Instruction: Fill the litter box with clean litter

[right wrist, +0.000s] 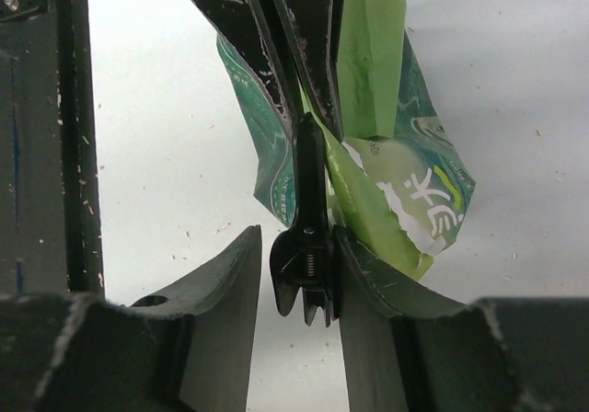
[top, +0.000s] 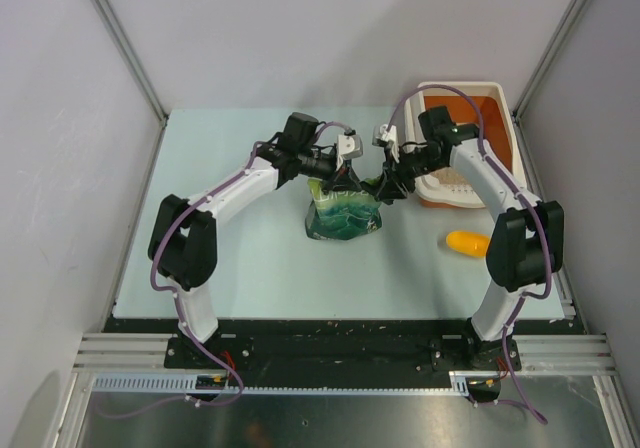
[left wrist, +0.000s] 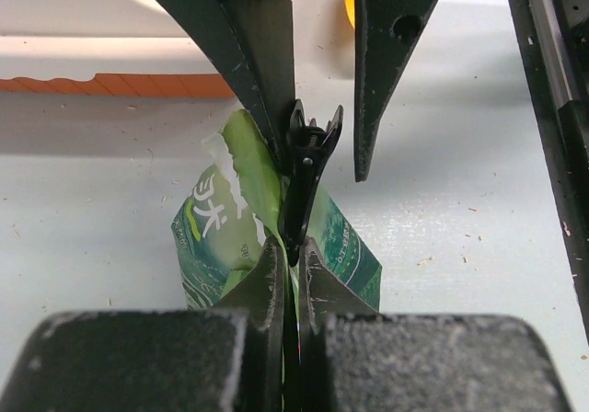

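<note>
The worktop [top: 240, 268] is the biggest thing. The litter box [top: 488, 113] sits at its 1 o'clock corner. The right arm covers part of the box, so its near end is hard to make out.

The green bag [top: 345, 216] stands in the middle, between both arms. The left gripper [left wrist: 290, 251] is squeezed tight on the bag's top, I think to keep it steady. The right gripper [right wrist: 297, 237] is partly open around the clip, with one finger touching it. I think it means to take the clip off.

The yellow scoop [top: 468, 242] lies at 4 o'clock from the bag. The small black clip [left wrist: 308, 150] bites the bag's top shut. Only a little litter shows. The rest is likely hidden inside the bag.
</note>
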Tool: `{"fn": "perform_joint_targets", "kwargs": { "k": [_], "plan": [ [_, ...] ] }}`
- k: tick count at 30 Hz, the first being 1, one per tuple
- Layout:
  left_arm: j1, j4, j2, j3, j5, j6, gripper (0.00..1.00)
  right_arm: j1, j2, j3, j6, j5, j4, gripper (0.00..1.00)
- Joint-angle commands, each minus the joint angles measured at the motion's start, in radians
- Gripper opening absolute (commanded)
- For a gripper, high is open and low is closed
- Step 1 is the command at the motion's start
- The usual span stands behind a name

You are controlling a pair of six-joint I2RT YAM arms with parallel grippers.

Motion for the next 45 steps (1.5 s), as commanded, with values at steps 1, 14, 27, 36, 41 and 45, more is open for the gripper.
{"fn": "perform_joint_targets", "kwargs": {
  "k": [1,14,27,36,41,45],
  "plan": [
    [-0.013,0.004,-0.01,0.016,0.038,0.001,0.0,0.002,-0.05,-0.014,-0.047,0.037,0.012,0.4],
    [-0.013,0.003,-0.03,0.002,0.021,0.006,0.47,-0.052,-0.081,0.044,-0.063,-0.007,-0.071,0.0],
    [-0.024,0.004,0.0,0.016,-0.046,0.046,0.28,-0.092,-0.052,0.248,-0.451,0.155,-0.396,0.0],
    [-0.039,0.004,-0.023,-0.009,-0.063,0.099,0.1,-0.058,-0.013,0.271,-0.54,0.255,-0.398,0.0],
    [-0.045,0.004,-0.032,-0.013,-0.068,0.111,0.08,-0.043,-0.02,0.262,-0.514,0.298,-0.323,0.0],
    [-0.047,0.004,-0.035,-0.018,-0.071,0.124,0.07,-0.035,-0.012,0.265,-0.523,0.323,-0.284,0.0]
  ]
}}
